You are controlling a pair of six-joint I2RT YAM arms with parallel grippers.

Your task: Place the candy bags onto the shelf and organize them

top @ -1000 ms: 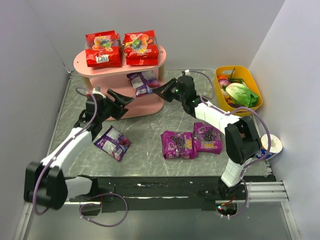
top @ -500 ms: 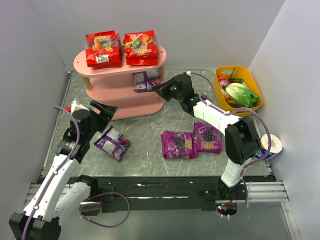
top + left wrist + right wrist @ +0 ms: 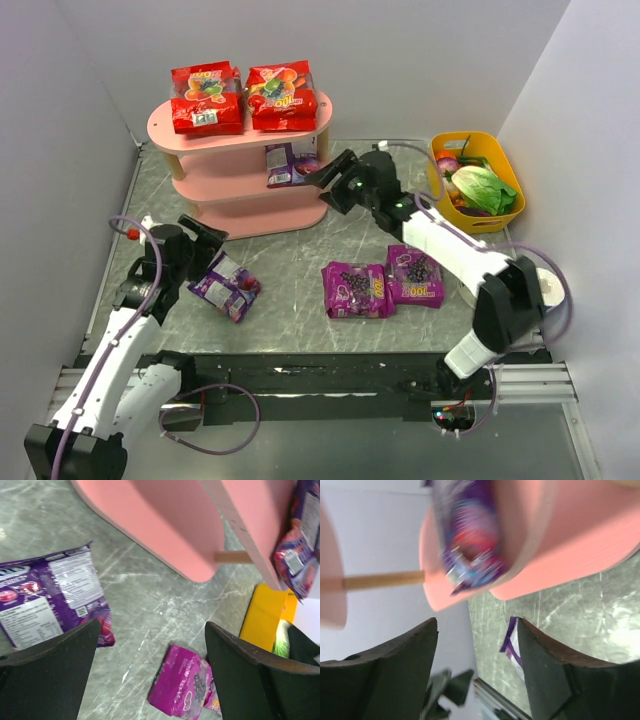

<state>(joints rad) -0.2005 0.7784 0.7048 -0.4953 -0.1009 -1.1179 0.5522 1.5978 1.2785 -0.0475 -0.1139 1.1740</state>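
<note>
The pink shelf (image 3: 250, 205) holds two red candy bags (image 3: 206, 97) (image 3: 281, 95) on its top tier. A blue-violet bag (image 3: 290, 160) lies on the middle tier, blurred in the right wrist view (image 3: 470, 545). My right gripper (image 3: 322, 190) (image 3: 477, 665) stands open just right of it, holding nothing. A second blue-violet bag (image 3: 227, 286) (image 3: 45, 600) lies face down on the table. My left gripper (image 3: 212, 250) (image 3: 150, 675) is open just above and left of it. Two magenta grape bags (image 3: 355, 289) (image 3: 415, 276) lie side by side at mid-table.
A yellow tub (image 3: 465, 137) of green vegetables stands at the back right, its corner also in the left wrist view (image 3: 265, 615). A white cup (image 3: 545, 290) stands by the right wall. Grey walls close in both sides.
My right gripper opened, let go of the blue-violet bag on the middle tier and drew back a little. My left arm pulled away from the shelf toward the bag on the table.
</note>
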